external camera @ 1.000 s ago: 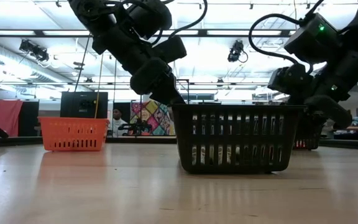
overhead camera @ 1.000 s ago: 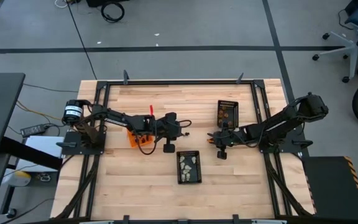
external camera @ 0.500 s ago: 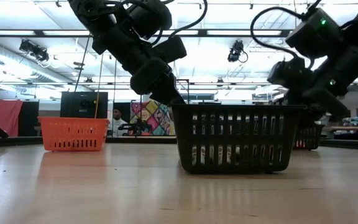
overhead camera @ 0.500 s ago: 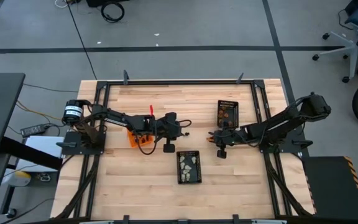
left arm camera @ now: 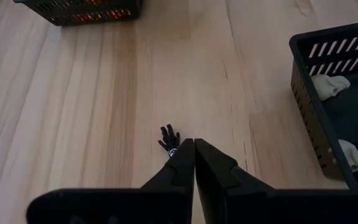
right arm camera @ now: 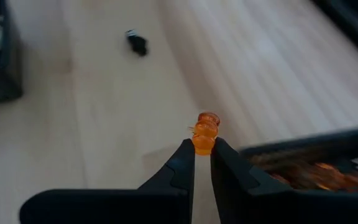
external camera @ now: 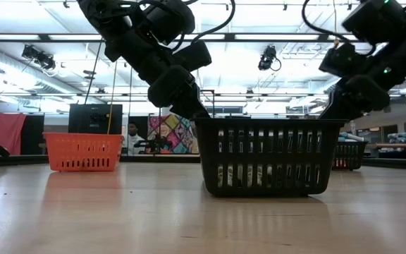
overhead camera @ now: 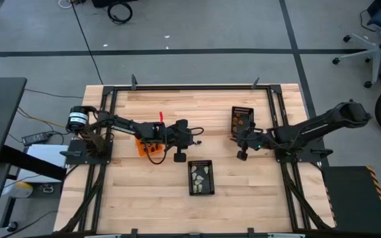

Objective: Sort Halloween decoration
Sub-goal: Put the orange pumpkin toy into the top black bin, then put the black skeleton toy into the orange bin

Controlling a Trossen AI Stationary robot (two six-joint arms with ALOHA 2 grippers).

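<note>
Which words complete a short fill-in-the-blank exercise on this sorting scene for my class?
1. The right end effector is shut on a small ____ toy piece.
2. The pale grey-white pieces lie in a ____ mesh bin.
3. The left end effector is ____, with a tiny black piece on the table just ahead.

Missing words: orange; black; shut

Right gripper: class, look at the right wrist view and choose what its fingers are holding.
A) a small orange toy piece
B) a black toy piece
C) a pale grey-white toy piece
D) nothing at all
A: in the right wrist view the right gripper is shut on a small orange piece that sticks out from between its fingertips, close to the black mesh bin that holds other orange pieces.
</note>
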